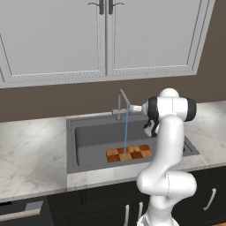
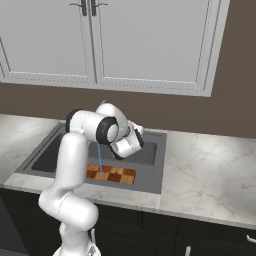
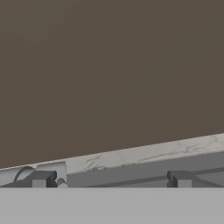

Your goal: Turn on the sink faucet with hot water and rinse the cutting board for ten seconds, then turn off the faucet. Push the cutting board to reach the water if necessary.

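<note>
The grey sink faucet (image 1: 121,102) stands at the back rim of the dark sink (image 1: 70,141). From its spout a thin pale-blue stream of water (image 1: 126,130) falls straight onto the checkered cutting board (image 1: 129,153), which lies flat near the basin's front right. The same water (image 2: 100,157) and cutting board (image 2: 113,175) show beside my arm over the sink (image 2: 159,165). My gripper (image 1: 136,108) hangs just right of the spout, pointing at the back wall. In the hand view the gripper (image 3: 110,178) is open and holds nothing. Grey rounded faucet parts (image 3: 52,168) sit behind its left fingertip (image 3: 41,178).
Marble counter (image 1: 31,150) flanks the sink on both sides, wider on the right (image 2: 210,170). White wall cabinets (image 1: 106,39) hang above a brown backsplash (image 3: 109,78). Dark base cabinets with handles (image 1: 211,198) run below the counter's front edge.
</note>
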{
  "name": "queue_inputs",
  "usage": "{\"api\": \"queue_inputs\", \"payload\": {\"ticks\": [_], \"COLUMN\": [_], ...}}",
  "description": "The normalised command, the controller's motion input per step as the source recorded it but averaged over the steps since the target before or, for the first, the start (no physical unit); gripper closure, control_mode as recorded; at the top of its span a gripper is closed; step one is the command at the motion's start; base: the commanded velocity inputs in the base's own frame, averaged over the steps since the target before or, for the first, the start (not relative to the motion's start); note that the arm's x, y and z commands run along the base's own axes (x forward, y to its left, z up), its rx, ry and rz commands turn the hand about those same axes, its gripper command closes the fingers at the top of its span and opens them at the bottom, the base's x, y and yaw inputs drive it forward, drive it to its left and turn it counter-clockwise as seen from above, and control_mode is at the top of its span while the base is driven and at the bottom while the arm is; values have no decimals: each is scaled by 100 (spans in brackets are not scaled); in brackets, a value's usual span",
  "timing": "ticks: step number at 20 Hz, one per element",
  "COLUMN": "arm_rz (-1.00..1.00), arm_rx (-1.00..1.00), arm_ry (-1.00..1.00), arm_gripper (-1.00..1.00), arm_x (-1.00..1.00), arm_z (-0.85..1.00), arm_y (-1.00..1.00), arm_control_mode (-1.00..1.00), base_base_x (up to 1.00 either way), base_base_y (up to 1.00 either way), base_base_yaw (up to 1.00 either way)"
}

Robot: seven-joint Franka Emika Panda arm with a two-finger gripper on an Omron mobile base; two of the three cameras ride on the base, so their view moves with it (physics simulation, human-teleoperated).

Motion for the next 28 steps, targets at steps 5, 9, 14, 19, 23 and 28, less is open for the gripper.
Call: {"api": "queue_inputs", "payload": {"ticks": [5,9,14,19,23,28], "arm_rz": [0,0,0,0,0,0], "arm_rx": [0,0,0,0,0,0], "arm_ry": [2,0,1,0,0,0], "arm_gripper": [-100,-100,-100,-100,-100,-100], "arm_x": [0,0,0,0,0,-1], "arm_z": [3,0,1,17,36,35], "arm_y": [0,-2,-2,-5,-4,-11], "arm_control_mode": [-100,-100,-100,-100,-100,-100], "base_base_x": [0,0,0,0,0,0], "base_base_y": [0,0,0,0,0,0], "base_base_yaw": [0,0,0,0,0,0]}}
